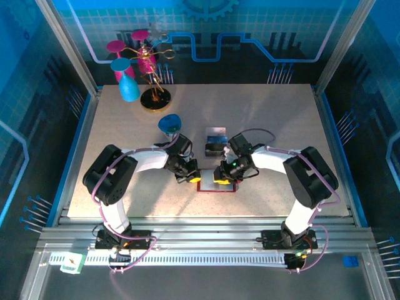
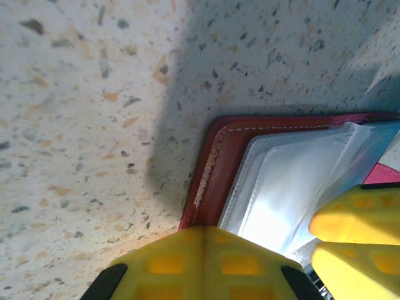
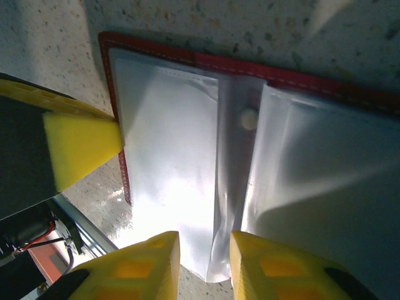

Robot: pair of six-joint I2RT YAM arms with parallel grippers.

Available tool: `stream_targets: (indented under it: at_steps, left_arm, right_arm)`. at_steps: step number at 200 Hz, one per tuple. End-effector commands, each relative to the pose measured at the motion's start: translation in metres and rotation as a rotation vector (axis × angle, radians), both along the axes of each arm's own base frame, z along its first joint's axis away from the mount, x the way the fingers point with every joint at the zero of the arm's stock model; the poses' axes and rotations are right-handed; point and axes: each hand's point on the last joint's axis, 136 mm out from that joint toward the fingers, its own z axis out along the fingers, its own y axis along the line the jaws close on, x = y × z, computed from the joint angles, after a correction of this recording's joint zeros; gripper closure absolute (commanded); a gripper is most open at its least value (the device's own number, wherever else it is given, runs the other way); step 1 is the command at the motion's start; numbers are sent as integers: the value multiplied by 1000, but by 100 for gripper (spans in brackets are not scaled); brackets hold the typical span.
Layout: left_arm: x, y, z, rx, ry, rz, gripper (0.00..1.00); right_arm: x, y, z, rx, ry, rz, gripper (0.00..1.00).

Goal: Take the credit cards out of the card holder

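The red card holder lies open and flat on the table between both grippers. My left gripper is shut and its tips are at the holder's left edge. My right gripper hovers over the holder's clear inner sleeves. Its jaws stand slightly apart, with a loose fold of clear sleeve between them. One yellow left finger touches the holder's left edge. Two credit cards, one bluish and one dark, lie on the table just beyond the holder.
A gold stand with pink and blue cups occupies the back left. A blue cup sits close behind the left arm. The metal rail of the table's near edge runs just below the holder.
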Motion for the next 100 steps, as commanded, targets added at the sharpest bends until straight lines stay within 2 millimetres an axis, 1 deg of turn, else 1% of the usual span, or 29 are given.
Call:
stream_targets:
  at_steps: [1, 10, 12, 16, 27, 40, 57, 79, 80, 83, 100]
  left_arm:
    - [-2, 5, 5, 45, -1, -1, 94]
    - [0, 3, 10, 30, -9, 4, 94]
    - [0, 3, 11, 26, -11, 6, 94]
    - [0, 2, 13, 18, -16, 9, 94]
    - [1, 0, 17, -1, -24, 17, 94]
    - [1, -1, 18, -10, -24, 23, 94]
    - [-1, -2, 16, -16, -19, 22, 94]
    - [-5, -4, 8, -19, 5, 15, 94]
    - [-5, -5, 7, -19, 6, 14, 94]
    - [-6, -5, 6, -20, 8, 13, 94]
    - [-8, -5, 0, -9, 24, 10, 94]
  right_arm:
    - [-1, -6, -8, -12, 27, -19, 74]
    - [0, -5, -11, -10, 31, -21, 75]
    - [-6, -8, -16, -19, 49, -23, 75]
    - [-8, -9, -19, -20, 59, -24, 75]
    - [-9, -9, -19, -15, 60, -29, 76]
    - [-6, -8, -13, -9, 43, -34, 75]
    - [-1, -8, 0, -4, 11, -36, 76]
    - [-1, -5, 10, 13, 1, -36, 76]
    - [2, -2, 14, 22, -11, -35, 76]
    - [6, 1, 19, 34, -23, -34, 76]
    - [8, 11, 25, 74, -24, -24, 76]
